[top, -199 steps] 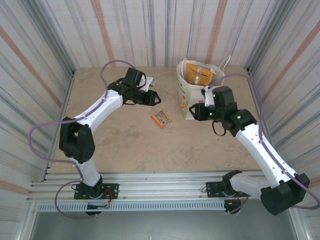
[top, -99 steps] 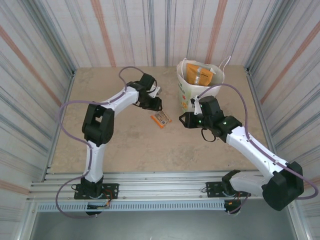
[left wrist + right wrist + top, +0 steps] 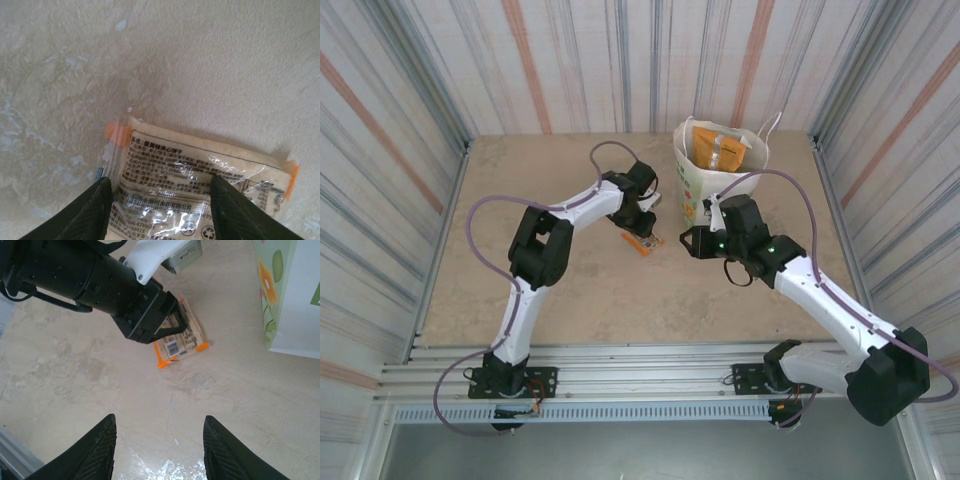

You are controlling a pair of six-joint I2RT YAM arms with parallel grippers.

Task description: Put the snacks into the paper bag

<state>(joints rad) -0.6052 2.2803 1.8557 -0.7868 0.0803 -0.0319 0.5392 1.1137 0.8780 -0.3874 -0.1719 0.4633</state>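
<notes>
The paper bag [image 3: 695,185] stood upright toward the far right corner of the counter [image 3: 550,290], its mouth open, with orange and yellow snacks [image 3: 718,150] showing inside. 1 more snack packet [image 3: 642,243] lay flat on the counter just left of the bag and apart from it, near the middle, with its pale printed side up and orange strips at its ends. The left pincer [image 3: 646,226] was down over that packet with its 2 fingers [image 3: 95,212] apart. One finger stood at the packet's short edge and the other over its printed face, so nothing was clamped. I could not tell whether the tips touched the wrapper. The right pincer [image 3: 159,418] hung well above bare counter, close beside the left one, on the near side of the packet and in front of the bag. Its fingers stood apart with nothing between them. The bag's green side, printed with flowers, rose just behind it
</notes>
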